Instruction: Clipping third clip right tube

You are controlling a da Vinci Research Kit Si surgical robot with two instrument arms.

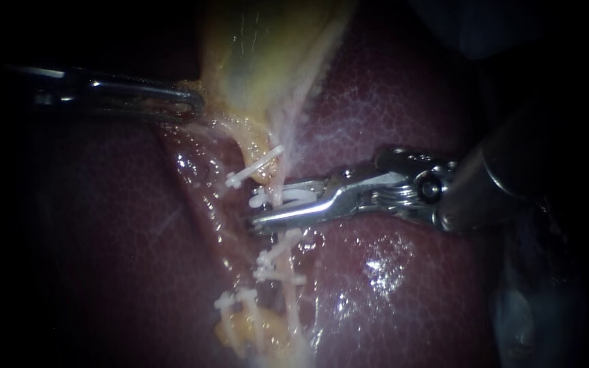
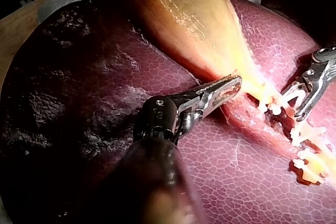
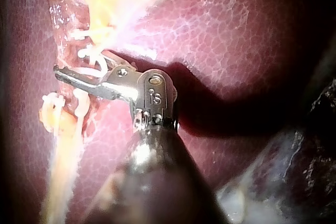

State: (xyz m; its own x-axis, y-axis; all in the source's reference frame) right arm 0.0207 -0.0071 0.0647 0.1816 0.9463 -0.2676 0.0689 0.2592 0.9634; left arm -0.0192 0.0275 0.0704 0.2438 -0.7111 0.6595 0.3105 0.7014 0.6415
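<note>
My right instrument [image 1: 270, 203] comes in across the liver [image 1: 390, 286]. Its jaws are clenched on a white clip [image 1: 262, 199], one jaw on each side of it, so they stand a little apart with the clip's curve between them. The right tube [image 1: 290, 300] passes through that clip, between my right jaws. It comes down from the gallbladder [image 1: 267, 54] on one side of them and runs on over the liver on the other.

Past the jaws, on the side away from the gallbladder, two more clips sit across the same tube. The nearer clip [image 1: 279, 244] is just beside my lower jaw and the farther clip [image 1: 277, 276] is close behind it. On the gallbladder side of the jaws a slanted clip [image 1: 253, 167] lies across pale tissue (whether it catches the right tube or only the strand beside it, I cannot tell). Two last clips sit well past the jaws, beside the tube rather than on it.

My left instrument [image 1: 189, 103] is well apart from my right jaws, at the neck of the gallbladder. Its jaws are closed on the gallbladder's yellow edge, gripping it from both sides. The left wrist view shows them flat together on that edge, with the right jaws and their clip ahead of them.
</note>
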